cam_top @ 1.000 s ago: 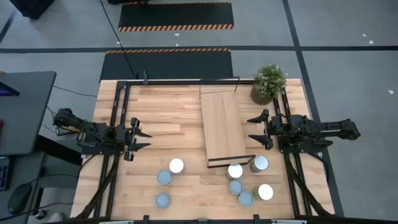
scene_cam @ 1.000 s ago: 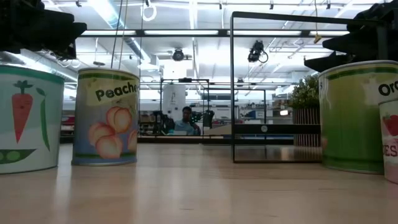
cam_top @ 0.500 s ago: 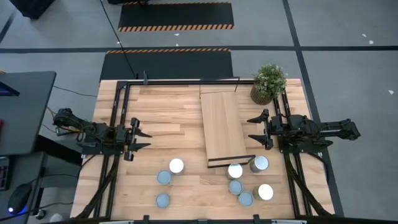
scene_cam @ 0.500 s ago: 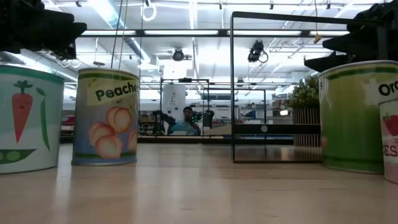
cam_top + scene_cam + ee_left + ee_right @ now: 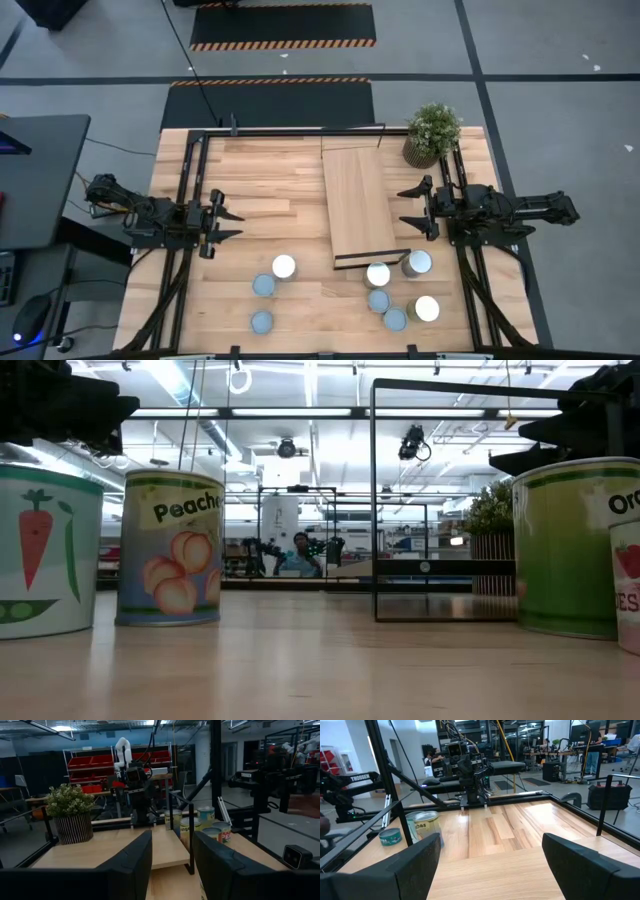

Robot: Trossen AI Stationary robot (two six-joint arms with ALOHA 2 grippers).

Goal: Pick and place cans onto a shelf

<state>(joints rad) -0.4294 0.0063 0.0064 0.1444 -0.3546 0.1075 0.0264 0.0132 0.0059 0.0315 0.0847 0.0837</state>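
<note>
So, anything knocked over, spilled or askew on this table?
Nothing stands out. The cans all stand upright on the table near the front edge, the shelf is bare, and the plant sits upright.

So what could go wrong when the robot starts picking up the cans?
Five cans sit bunched close together near the shelf, so the right gripper might bump a neighbour while reaching for one. The plant stands just beyond that arm and could get knocked. The left gripper is only partly open, so it must open wider before it can grab a can.
</note>
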